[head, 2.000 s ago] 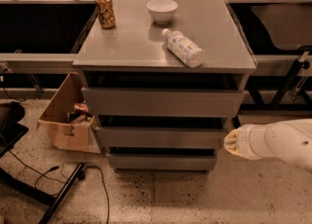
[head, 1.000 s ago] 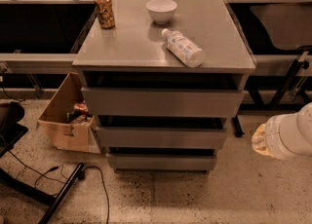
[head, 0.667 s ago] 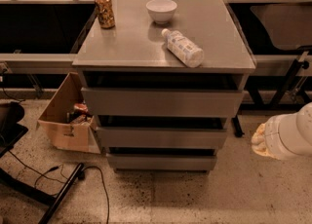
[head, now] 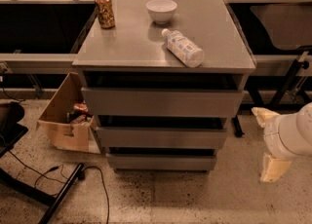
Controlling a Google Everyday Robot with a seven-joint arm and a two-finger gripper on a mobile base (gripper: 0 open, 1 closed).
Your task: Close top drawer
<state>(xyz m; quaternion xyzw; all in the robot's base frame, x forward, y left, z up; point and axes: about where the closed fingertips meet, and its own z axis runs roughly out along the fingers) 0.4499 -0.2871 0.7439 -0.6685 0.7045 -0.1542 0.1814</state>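
The top drawer (head: 161,102) is the widest grey front of the three, just under the cabinet's top. A dark gap shows above its flat front, which stands a little forward of the two lower fronts. My gripper (head: 267,142) is low at the right edge of the view, to the right of the cabinet and apart from it, about level with the middle drawer. Its two cream fingers (head: 263,116) are spread apart with nothing between them.
On the cabinet top (head: 131,47) stand a can (head: 105,10) and a white bowl (head: 161,9), and a plastic bottle (head: 183,47) lies on its side. An open cardboard box (head: 66,116) sits on the floor to the left. Cables and a black base leg (head: 58,194) lie front left.
My arm has drawn back to the right, away from the cabinet's right side, and the gripper's two fingers now show spread apart. The drawers and the things on top have not moved.
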